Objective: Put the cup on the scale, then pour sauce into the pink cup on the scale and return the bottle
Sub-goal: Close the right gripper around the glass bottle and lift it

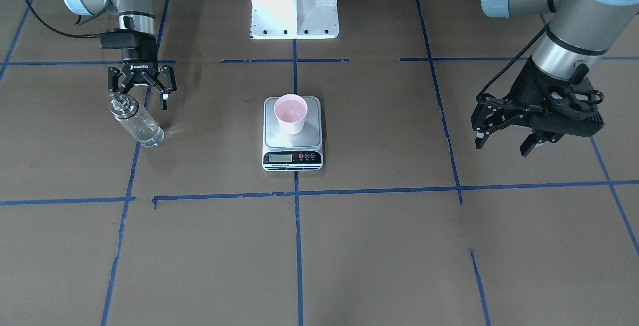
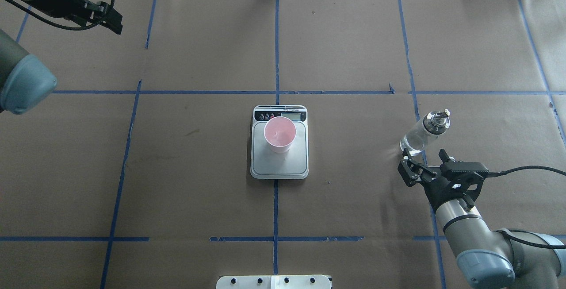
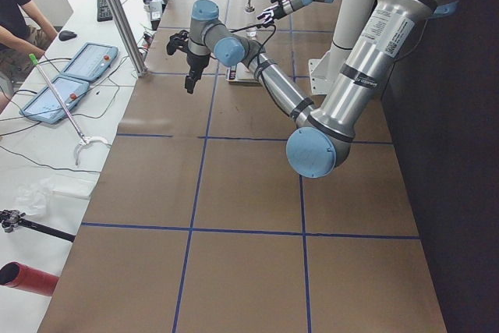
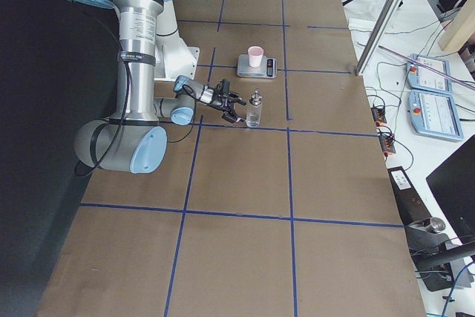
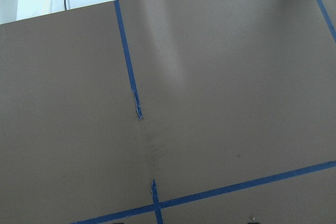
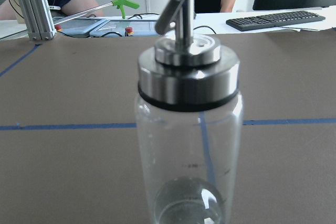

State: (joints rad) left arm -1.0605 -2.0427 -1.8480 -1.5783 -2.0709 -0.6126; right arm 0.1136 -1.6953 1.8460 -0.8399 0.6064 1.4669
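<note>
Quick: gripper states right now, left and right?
Left gripper: open, empty.
Right gripper: open, by the bottle, not holding it.

The cup (image 2: 279, 135) stands on the scale (image 2: 279, 165), the bottle (image 2: 420, 137) well apart on the robot's right.

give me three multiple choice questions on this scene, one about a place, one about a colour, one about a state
1. Where is the cup relative to the scale? A beside it; B on its platform; C behind it.
2. What colour is the cup inside? A blue; B green; C pink.
3. How is the right end effector? A open, near the upright bottle; B shut on the bottle; C shut on the cup.

Answers: 1 B, the cup rests on the steel-grey platform. 2 C, its inside shows pale pink. 3 A, its fingers are spread and the bottle stands free.
</note>
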